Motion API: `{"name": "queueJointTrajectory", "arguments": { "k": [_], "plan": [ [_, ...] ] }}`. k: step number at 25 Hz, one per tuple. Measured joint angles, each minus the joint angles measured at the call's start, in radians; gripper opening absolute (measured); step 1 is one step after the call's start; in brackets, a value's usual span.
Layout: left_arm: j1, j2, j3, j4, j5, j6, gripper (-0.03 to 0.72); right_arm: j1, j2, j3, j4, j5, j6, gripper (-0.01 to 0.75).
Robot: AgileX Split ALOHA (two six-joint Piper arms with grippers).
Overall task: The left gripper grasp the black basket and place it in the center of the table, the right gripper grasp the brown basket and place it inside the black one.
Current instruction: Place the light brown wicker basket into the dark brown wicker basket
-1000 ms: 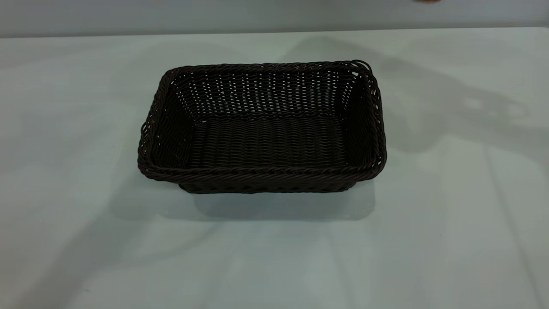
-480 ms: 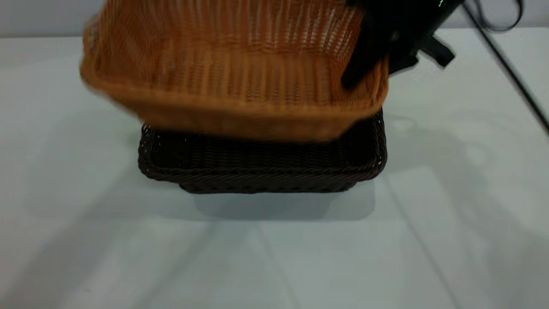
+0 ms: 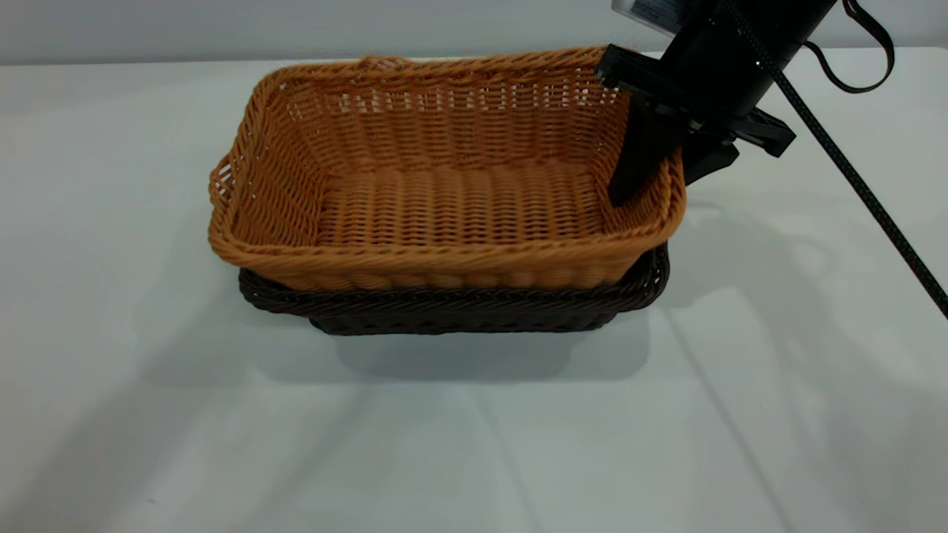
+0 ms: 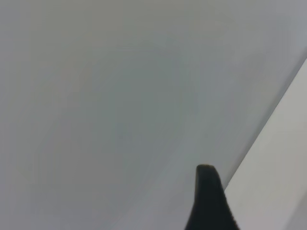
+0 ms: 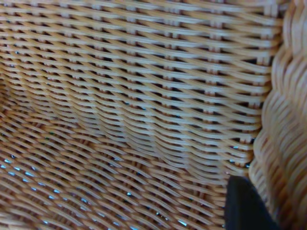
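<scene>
Exterior view: brown basket [image 3: 444, 185] nested in black basket [image 3: 459, 311], mid-surface [image 3: 740, 407].
Right tool [image 3: 655, 174] is opening on the brown basket's right rim, one finger inside, one outside. Left tool [image 4: 208, 201] is off elsewhere; can't tell its state.

Two baskets are seen on one table [image 3: 778, 414]: one brown basket [image 3: 444, 200] and one black basket [image 3: 459, 307], the brown one nested in the black one. In the right wrist view only the brown basket is shown, filling the picture.

One gripper, the right gripper [image 3: 663, 166], is seen in the exterior view, with two fingers counted, one inside the brown basket's wall and one outside it. One braided cable [image 3: 852, 178] and one strap loop [image 3: 863, 44] are counted on that arm.

In the left wrist view a single dark fingertip of the left gripper [image 4: 208, 203] is shown; a second one cannot be made out.
</scene>
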Motion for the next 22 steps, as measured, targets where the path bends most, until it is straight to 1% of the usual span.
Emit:
{"name": "queueJointTrajectory", "arguments": {
  "k": [3,6,9,11,13,18,22],
  "plan": [
    [0.000,0.000,0.000,0.000,0.006,0.000,0.447,0.008,0.000,-0.004,-0.003,0.009,-0.008,0.333],
    [0.000,0.000,0.000,0.000,0.009,-0.002,0.447,0.015,-0.006,-0.007,0.004,0.036,-0.036,0.489],
    [0.000,0.000,0.000,0.000,0.015,-0.002,0.447,0.014,-0.015,-0.007,-0.003,0.093,-0.045,0.596],
    [0.000,0.000,0.000,0.000,0.023,-0.002,0.447,0.014,-0.029,-0.012,-0.025,0.145,-0.046,0.620],
    [0.000,0.000,0.000,0.000,0.036,-0.002,0.447,0.014,-0.045,-0.033,-0.051,0.188,-0.046,0.620],
    [0.000,0.000,0.000,0.000,0.045,-0.002,0.447,0.014,-0.054,-0.104,-0.117,0.276,-0.016,0.577],
    [0.000,-0.009,0.000,0.000,0.061,-0.002,0.447,0.013,-0.066,-0.161,-0.180,0.291,0.039,0.567]
  ]
}}
